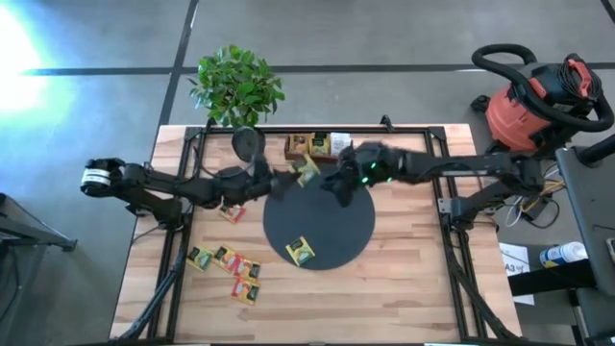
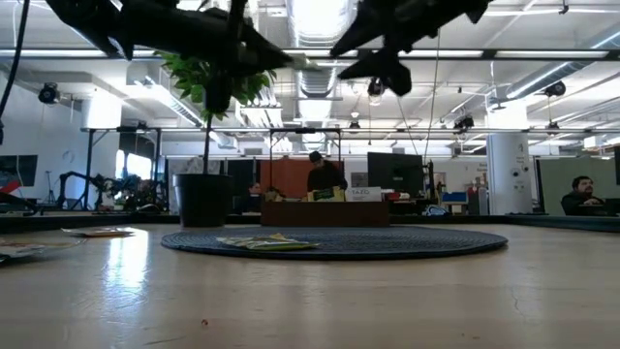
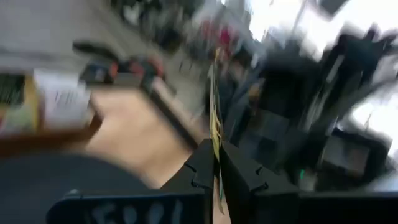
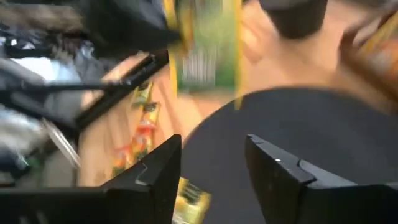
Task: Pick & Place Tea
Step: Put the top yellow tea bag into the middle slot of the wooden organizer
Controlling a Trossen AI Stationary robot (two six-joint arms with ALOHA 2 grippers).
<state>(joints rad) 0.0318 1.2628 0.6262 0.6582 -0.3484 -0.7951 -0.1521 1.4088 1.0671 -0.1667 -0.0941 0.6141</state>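
At the near side of the tabletop (image 1: 404,288), a cluster of tea sachets (image 1: 231,269) is seen lying flat on the bare wood, left of the black disc (image 1: 332,231); one more sachet (image 1: 232,212) lies a little farther back, close under the left arm. On the near part of the disc a single green and yellow sachet (image 1: 301,252) is laid flat; in the low view it shows as a thin flat shape (image 2: 262,242) on the mat.

Above the far left edge of the disc, both arms are met in the air. The left pincer (image 1: 288,179) is pressed together on a green sachet (image 1: 307,171), which is seen edge-on between its fingers in the left wrist view (image 3: 215,134). The right pincer (image 1: 336,185) is spread, just beside that sachet; in the right wrist view (image 4: 208,168) its fingers are well apart and the held sachet (image 4: 202,50) hangs ahead of them, clear of both. Nothing is seen to touch the right fingers.

Farther back, a wooden tray (image 1: 293,146) with more sachets in it stands at the far edge of the tabletop. Left of it a potted plant (image 1: 236,86) is seen, and off the tabletop to the right a red shop vacuum (image 1: 533,96).
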